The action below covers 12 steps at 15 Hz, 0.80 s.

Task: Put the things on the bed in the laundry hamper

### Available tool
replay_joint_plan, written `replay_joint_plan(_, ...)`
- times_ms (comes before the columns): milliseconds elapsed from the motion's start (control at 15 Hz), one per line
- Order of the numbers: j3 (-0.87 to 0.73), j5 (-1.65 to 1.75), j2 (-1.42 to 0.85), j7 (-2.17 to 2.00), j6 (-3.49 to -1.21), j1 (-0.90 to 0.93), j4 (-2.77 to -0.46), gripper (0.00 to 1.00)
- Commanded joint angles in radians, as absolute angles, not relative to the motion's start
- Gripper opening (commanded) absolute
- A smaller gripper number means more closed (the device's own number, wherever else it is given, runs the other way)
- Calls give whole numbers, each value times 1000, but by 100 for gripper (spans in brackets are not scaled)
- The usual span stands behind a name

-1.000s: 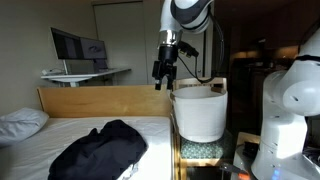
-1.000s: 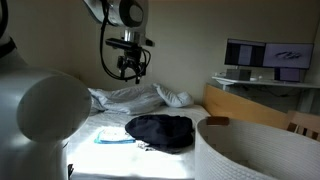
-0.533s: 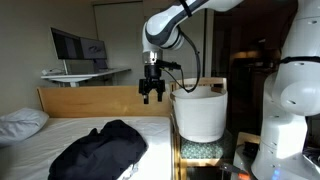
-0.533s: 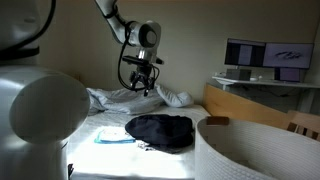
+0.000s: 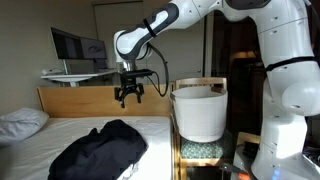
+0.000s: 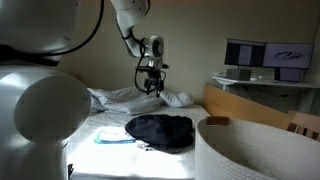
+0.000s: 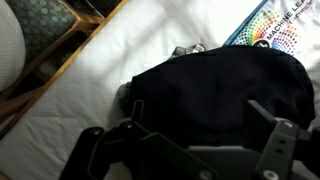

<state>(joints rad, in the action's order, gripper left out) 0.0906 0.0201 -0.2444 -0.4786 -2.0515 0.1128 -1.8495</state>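
A black garment (image 5: 100, 148) lies bunched on the white bed (image 5: 60, 130); it also shows in an exterior view (image 6: 160, 130) and fills the middle of the wrist view (image 7: 215, 85). My gripper (image 5: 128, 97) hangs open and empty in the air above the bed, over the headboard side of the garment, well clear of it; it also shows in an exterior view (image 6: 150, 88). In the wrist view its two dark fingers (image 7: 190, 135) stand apart with the garment below. The white laundry hamper (image 5: 198, 110) stands beside the bed; its rim also shows near in an exterior view (image 6: 250, 150).
A wooden headboard (image 5: 100, 100) runs behind the bed. A pillow (image 5: 20, 122) lies at the bed's end. A colourful flat book (image 7: 275, 25) lies next to the garment. A desk with a monitor (image 5: 78, 48) stands behind.
My gripper has moved across and down toward the bed and the black garment. The garment has not moved.
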Motion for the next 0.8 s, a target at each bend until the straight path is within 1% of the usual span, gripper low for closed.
replay_joint_plan(0,71,17,-268,-482,-2043,129,-1820,100)
replay_joint_plan(200,66,17,-287,-486,-2034,130,-1794,100)
replay_joint_plan(333,67,27,-298,-500,-2031,140,-1824,100)
replay_joint_plan(733,36,157,-412,-568,-2185,222,-1764,100)
